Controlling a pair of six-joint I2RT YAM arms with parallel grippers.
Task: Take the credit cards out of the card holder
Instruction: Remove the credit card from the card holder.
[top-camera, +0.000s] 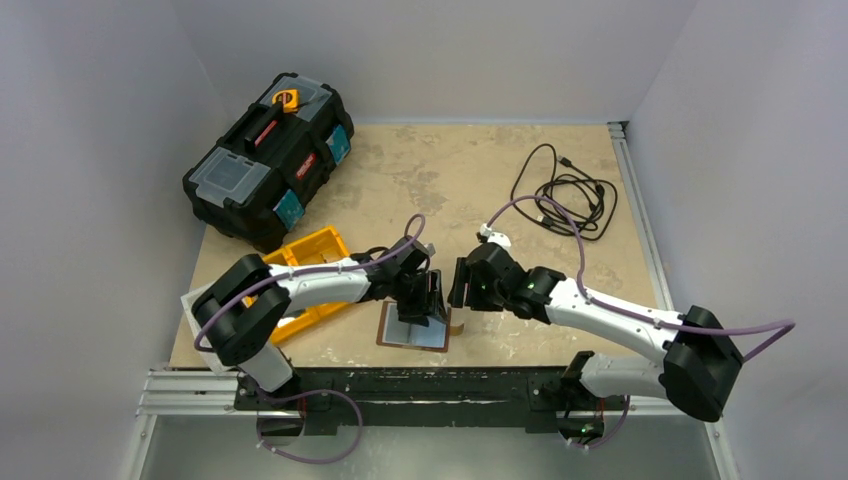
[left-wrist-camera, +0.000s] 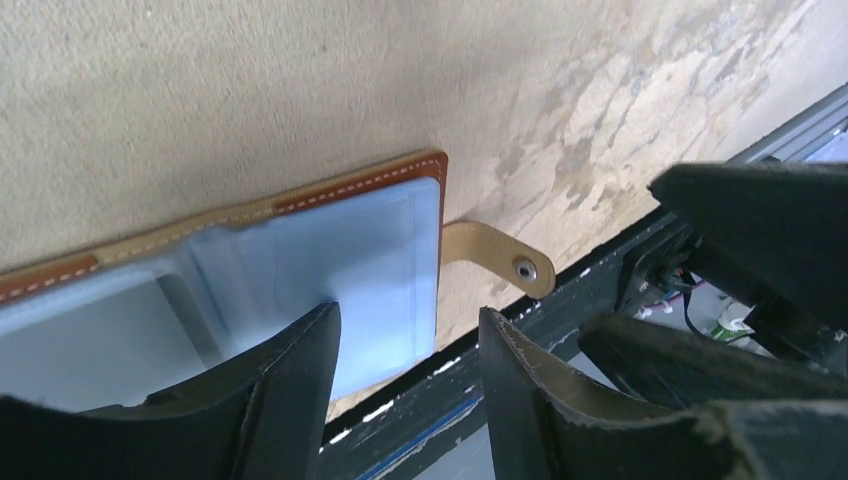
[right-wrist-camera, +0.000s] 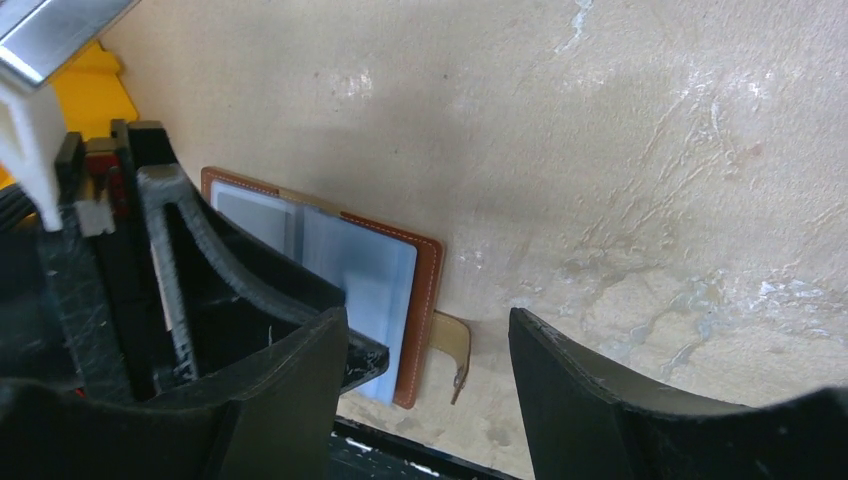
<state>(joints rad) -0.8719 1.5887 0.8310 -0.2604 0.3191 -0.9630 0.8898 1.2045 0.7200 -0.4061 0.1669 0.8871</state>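
Observation:
The card holder (top-camera: 412, 328) lies open and flat near the table's front edge, pale grey-blue inside with a brown stitched border (left-wrist-camera: 380, 180) and a tan snap tab (left-wrist-camera: 500, 258) sticking out to the side. The credit cards are hidden; I only see the pale sleeves (right-wrist-camera: 365, 285). My left gripper (left-wrist-camera: 405, 345) hovers open over the holder's right-hand page, with nothing between its fingers. Just right of the holder my right gripper (right-wrist-camera: 430, 350) stands open above the snap tab (right-wrist-camera: 455, 345), holding nothing. The left gripper's black fingers (right-wrist-camera: 200, 270) cover part of the holder in the right wrist view.
A black toolbox (top-camera: 270, 160) sits at the back left. An orange tray (top-camera: 312, 268) lies under the left arm. A coiled black cable (top-camera: 565, 195) is at the back right. The black frame rail (top-camera: 420, 385) runs just in front of the holder.

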